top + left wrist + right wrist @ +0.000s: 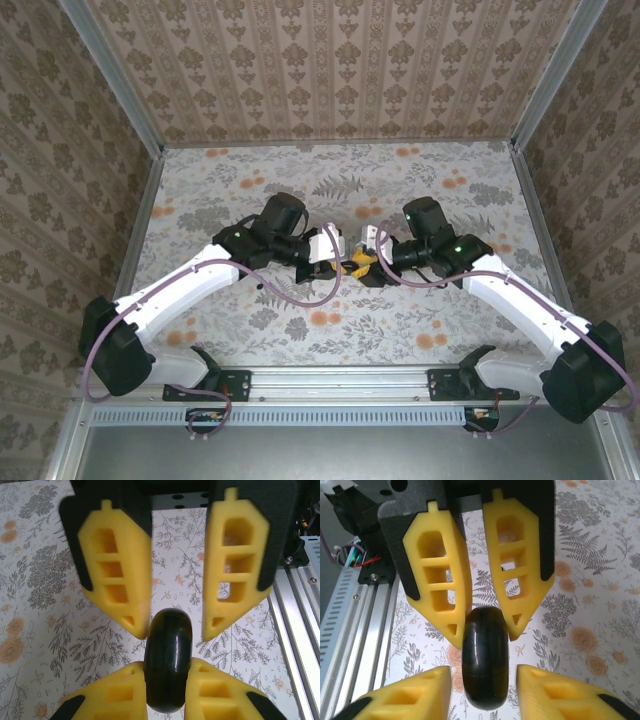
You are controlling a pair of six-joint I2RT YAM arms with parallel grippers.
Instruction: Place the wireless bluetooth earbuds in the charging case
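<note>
Your left gripper [175,631] is closed on a glossy black disc [168,660]. The disc stands on edge between its yellow fingertips [140,607], which sit against the rim nearest them. Your right gripper [485,635] is about to take the same disc from the opposite side, tip to tip with the left. Its fingers [462,600] are still closing on both faces of the disc, so only the left gripper grips it.

Past the two sets of fingers lies the floral tabletop [50,580]. Off to the side toward the arm bases runs the aluminium rail [295,605]. From above, the two arms meet near the middle of the table, wrists angled in toward each other, with the patterned walls [330,70] standing well back from the fingers on three sides.

You cannot tell where the earbuds and the charging case lie.
</note>
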